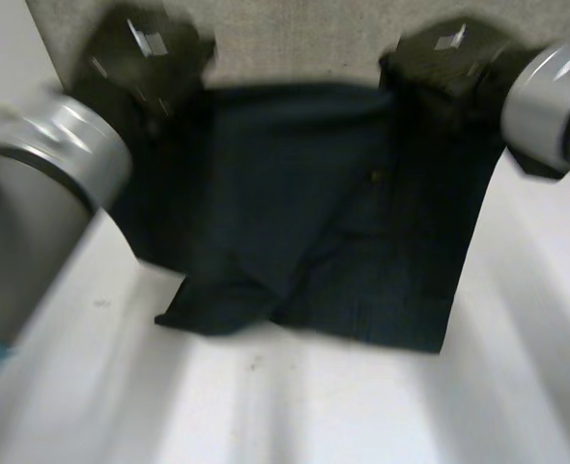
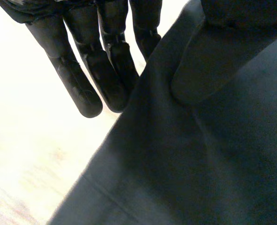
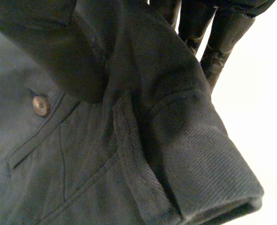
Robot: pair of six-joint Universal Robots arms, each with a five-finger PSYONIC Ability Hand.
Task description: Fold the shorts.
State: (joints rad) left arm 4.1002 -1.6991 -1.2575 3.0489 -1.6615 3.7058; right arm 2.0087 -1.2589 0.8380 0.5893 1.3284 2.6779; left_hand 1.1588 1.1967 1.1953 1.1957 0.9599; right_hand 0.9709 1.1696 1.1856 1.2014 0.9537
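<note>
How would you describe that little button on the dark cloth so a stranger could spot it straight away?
At the white table, dark shorts are pinched at their far corners by the left hand and the right hand. Just past the right hand's thumb, above a pocket seam, sits the button: small, round and pale, the only light spot on the dark cloth.

I have both arms stretched forward, left arm (image 1: pixel 34 203) and right arm (image 1: pixel 551 106) wide apart. My left hand (image 1: pixel 145 68) pinches the shorts (image 1: pixel 304 222) between thumb and straight fingers (image 2: pixel 89 75); my right hand (image 1: pixel 449 63) grips likewise.
</note>
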